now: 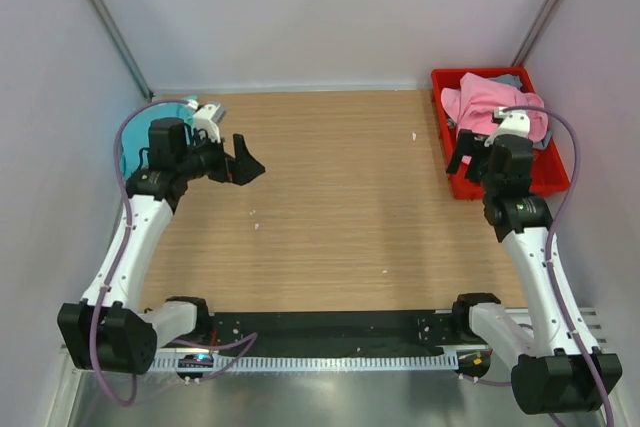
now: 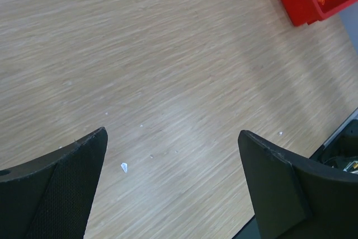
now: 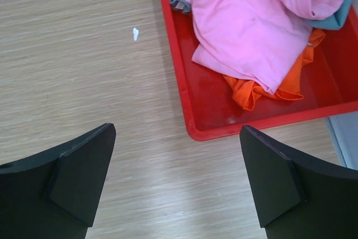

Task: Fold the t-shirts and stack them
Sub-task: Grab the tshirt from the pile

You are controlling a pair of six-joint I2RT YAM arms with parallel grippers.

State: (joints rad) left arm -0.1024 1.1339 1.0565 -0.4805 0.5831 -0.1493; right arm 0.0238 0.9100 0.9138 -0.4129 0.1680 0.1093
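**Desk:** Which way is the pink one pointing?

**Me:** I'm not making out a neck or a hem. The pink t-shirt [image 1: 492,105] is lying crumpled on top of the heap in the red bin [image 1: 455,185], so I'm finding no clear long axis. The bunch is spreading across the far part of the bin.

**Desk:** And what else is in there?

**Me:** The orange t-shirt [image 3: 263,90] is poking out from under the pink on the near side and touching the bin floor. A strip of teal cloth [image 3: 340,19] is showing under the pink at the right edge of the right wrist view. A bit of grey cloth [image 1: 512,79] is peeking out at the far end.

**Desk:** The surface?

**Me:** The bin is sitting at the far right corner of the wood-grain tabletop [image 1: 340,197], with its long side running away from the arms. Plain pale walls [image 1: 330,7] are closing in three sides. A white fleck [image 3: 135,33] is lying on the wood just beside the bin.

**Desk:** The tools?

**Me:** Both are gaping fully and gripping nothing. The left tool [image 2: 172,138] is hanging over bare wood on the left, well apart from the bin. The right tool [image 3: 178,132] is hovering just off the bin's near left corner.
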